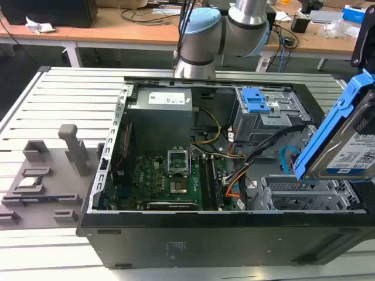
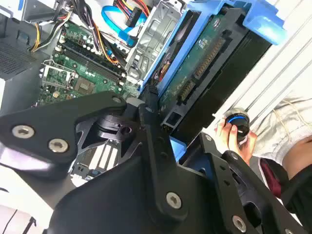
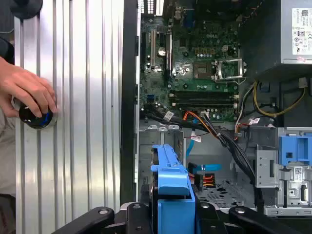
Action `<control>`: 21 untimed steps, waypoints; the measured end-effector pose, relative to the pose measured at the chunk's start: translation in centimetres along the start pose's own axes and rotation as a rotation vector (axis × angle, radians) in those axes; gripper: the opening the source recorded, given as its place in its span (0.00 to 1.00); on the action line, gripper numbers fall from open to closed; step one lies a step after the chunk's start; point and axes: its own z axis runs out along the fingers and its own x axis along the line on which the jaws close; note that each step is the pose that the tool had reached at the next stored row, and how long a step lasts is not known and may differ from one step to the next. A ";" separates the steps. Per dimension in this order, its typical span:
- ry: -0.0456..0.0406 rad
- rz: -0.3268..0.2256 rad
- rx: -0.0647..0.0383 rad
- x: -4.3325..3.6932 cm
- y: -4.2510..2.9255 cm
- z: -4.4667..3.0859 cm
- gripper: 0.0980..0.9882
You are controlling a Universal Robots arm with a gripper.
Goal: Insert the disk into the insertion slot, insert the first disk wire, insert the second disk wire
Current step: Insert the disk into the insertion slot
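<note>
My hand (image 3: 171, 214) pinches the disk (image 1: 350, 146) over the slot (image 1: 304, 196). It is not in yet; only lowering it in is left.

The disk (image 3: 171, 192), edge-on in its blue carrier, sits between the gripper (image 3: 170, 217)'s black fingers (image 3: 138, 214), apparently clamped, near the insertion slot (image 3: 146, 146) of the open computer case (image 3: 129, 97). A hand (image 3: 27, 90) rests on a round knob (image 3: 34, 117) on the ribbed counter (image 3: 87, 122).

Above the insertion slot (image 1: 304, 196), the disk (image 1: 354, 146), tilted.
</note>
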 end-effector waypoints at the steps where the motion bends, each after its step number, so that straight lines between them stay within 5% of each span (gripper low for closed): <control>1: -0.0014 0.000 0.000 0.00 0.22 0.18 0.30; 5: -0.0069 0.000 0.000 0.00 0.75 0.85 0.30; 21: -0.0072 0.000 0.000 0.01 1.40 1.83 0.30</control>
